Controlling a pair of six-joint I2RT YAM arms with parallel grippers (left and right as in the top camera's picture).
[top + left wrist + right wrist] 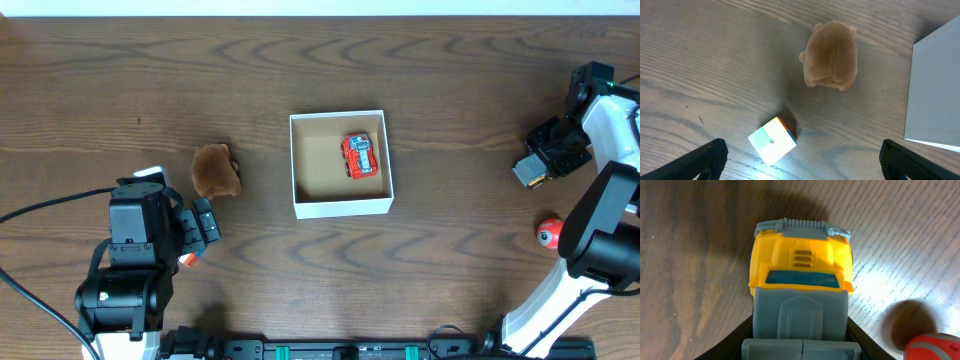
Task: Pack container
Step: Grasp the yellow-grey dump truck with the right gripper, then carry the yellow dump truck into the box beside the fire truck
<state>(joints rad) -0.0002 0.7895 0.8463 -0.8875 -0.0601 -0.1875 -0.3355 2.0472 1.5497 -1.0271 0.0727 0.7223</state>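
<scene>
The container [296, 165], a low white box with a brown inside, sits mid-table with a red toy car [361, 156] in it. Its white wall shows at the right of the left wrist view [935, 90]. My left gripper [205, 224] is open and empty just below a brown plush toy [215, 170]. In the left wrist view its fingers [802, 165] spread wide around a small coloured cube [772, 140], with the plush [831, 61] beyond. My right gripper [540, 160] at the far right is shut on a yellow and grey toy truck [800, 275], still standing on the wood.
A red round toy [547, 232] lies on the table near the right arm's base and shows in the right wrist view's bottom corner [932, 349]. The cube shows in the overhead view as an orange edge [187, 259] under my left gripper.
</scene>
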